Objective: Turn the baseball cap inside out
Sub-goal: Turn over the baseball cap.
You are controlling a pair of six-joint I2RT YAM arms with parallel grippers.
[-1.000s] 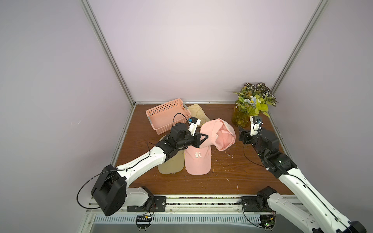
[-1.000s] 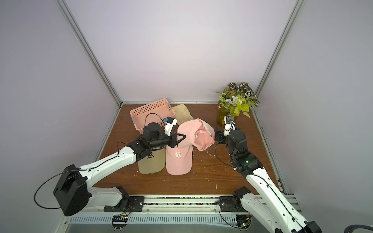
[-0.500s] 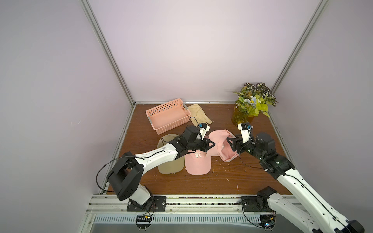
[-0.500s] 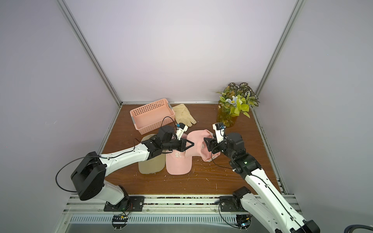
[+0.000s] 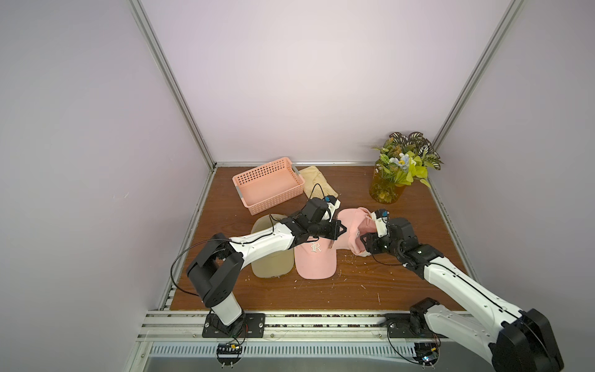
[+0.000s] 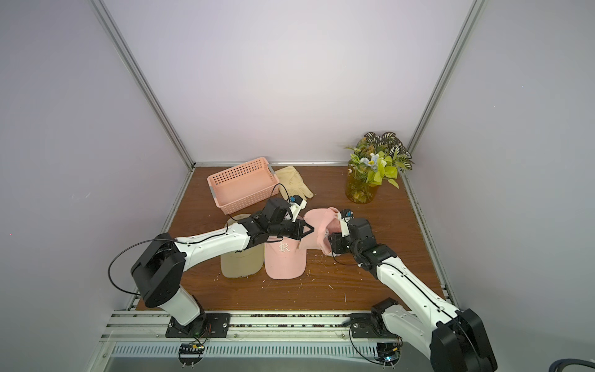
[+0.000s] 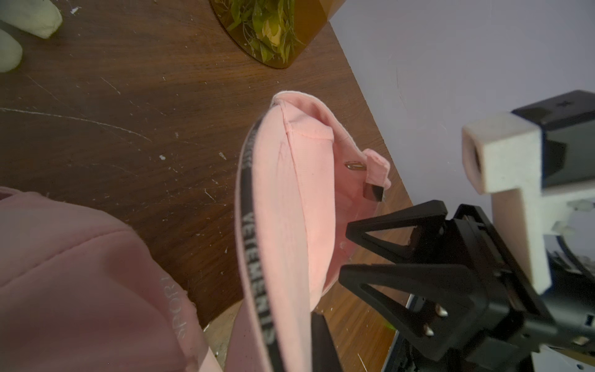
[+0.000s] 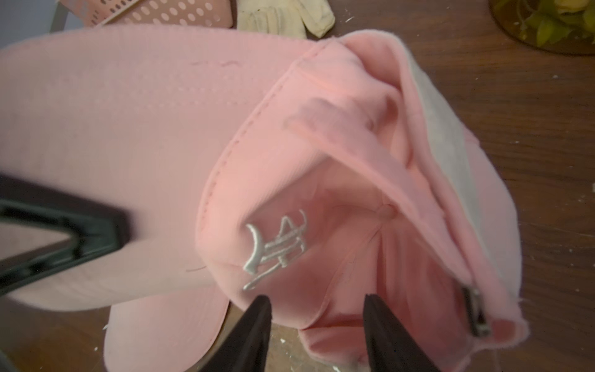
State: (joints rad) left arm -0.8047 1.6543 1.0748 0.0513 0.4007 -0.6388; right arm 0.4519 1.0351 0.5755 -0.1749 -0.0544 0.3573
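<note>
Scuffed brown table (image 5: 322,296), lilac walls (image 5: 322,80). Nearest, the right gripper (image 8: 315,301), jaws apart, faces the dented crown of the pink baseball cap (image 5: 351,225) straight ahead, so it looks best placed to push through. The cap sits just forward of the basket (image 5: 277,201), clamped on its basket side by the left gripper (image 5: 336,232). Basket looks empty; the vase (image 5: 384,190), level with it, holds foliage

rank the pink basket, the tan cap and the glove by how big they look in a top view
1. pink basket
2. tan cap, though partly hidden
3. glove, clearly smallest
</note>
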